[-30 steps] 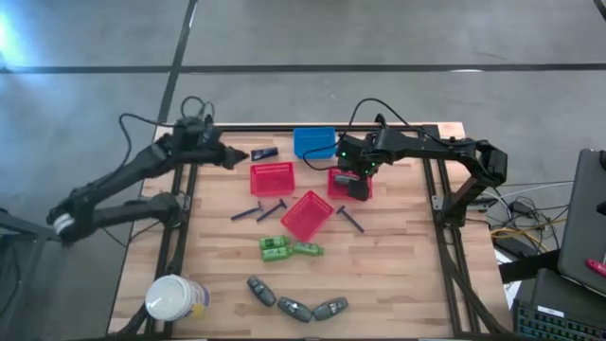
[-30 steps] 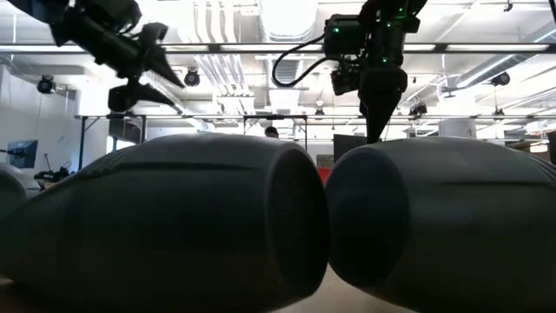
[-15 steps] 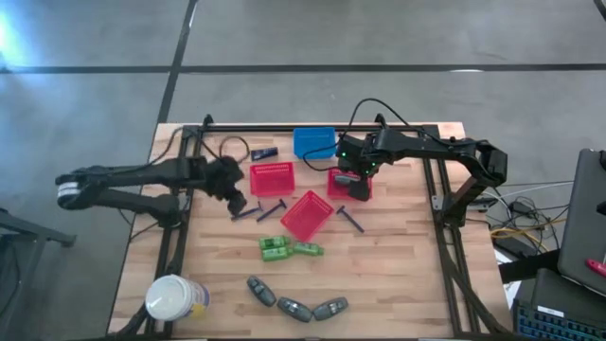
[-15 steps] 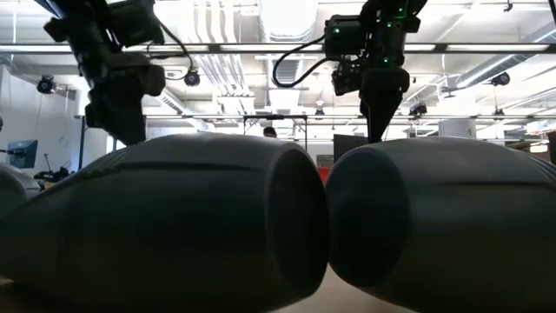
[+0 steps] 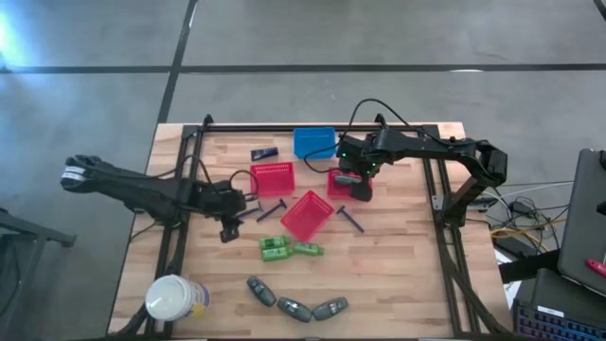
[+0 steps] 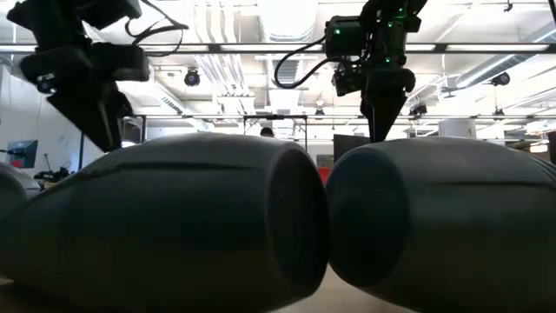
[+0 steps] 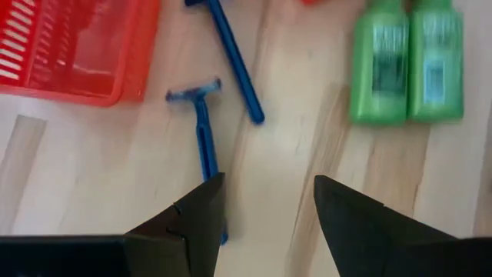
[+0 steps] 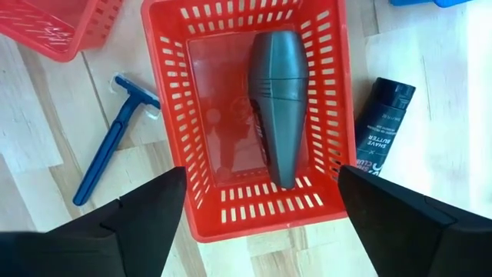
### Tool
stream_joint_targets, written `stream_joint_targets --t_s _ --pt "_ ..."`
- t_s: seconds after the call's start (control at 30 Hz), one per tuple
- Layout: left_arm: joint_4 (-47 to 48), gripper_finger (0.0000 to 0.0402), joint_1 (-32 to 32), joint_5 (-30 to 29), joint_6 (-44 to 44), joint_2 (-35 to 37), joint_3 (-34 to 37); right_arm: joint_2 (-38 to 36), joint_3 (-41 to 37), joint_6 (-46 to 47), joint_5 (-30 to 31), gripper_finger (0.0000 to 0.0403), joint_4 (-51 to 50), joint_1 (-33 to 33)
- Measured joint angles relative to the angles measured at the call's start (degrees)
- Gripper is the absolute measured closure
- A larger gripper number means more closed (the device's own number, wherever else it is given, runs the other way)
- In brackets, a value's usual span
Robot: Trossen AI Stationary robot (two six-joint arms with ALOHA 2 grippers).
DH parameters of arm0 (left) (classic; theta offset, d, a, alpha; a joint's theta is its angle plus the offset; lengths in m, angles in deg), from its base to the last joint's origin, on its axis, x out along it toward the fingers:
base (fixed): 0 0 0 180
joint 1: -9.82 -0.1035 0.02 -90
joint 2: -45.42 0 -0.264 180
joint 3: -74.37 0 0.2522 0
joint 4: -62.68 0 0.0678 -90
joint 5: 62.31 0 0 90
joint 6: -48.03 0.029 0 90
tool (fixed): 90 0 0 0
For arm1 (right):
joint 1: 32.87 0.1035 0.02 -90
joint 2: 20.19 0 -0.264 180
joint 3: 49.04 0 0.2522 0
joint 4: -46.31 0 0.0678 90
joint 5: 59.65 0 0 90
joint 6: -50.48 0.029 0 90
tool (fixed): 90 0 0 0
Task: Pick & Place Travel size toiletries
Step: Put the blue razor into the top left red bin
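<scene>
The left gripper [image 5: 227, 227] hovers at about 8 o'clock from table centre, fingers parted over a blue razor [image 7: 203, 127], apparently lining up to pick it. A second razor [image 7: 231, 52] and two green bottles [image 7: 405, 65] lie near. The right gripper [image 5: 357, 183] hangs at 1 o'clock, fingers spread wide above a red basket [image 8: 173, 115] holding a grey bottle [image 8: 278, 92], likely just placed. Three grey bottles [image 5: 295, 305] wait at 6 o'clock; a dark tube [image 8: 383, 123] lies beside the basket.

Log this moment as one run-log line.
left hand open over blue razor | right hand open above red basket | grey bottle inside
</scene>
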Motion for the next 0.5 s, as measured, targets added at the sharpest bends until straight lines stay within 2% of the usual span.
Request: stream_joint_targets --t_s 0.13,0.3,0.5 --pt "-0.5 0.02 -0.1 -0.1 -4.3 0.0 0.9 0.0 0.0 -0.5 0.0 0.0058 0.0 0.0" --pt "-1.8 0.02 -0.1 0.1 0.6 0.0 3.8 0.0 -0.1 -1.4 0.0 0.0053 0.2 0.0" --pt "-9.5 0.02 -0.1 -1.3 1.9 -1.4 6.6 0.0 -0.2 -1.5 0.0 0.0062 0.3 0.0"
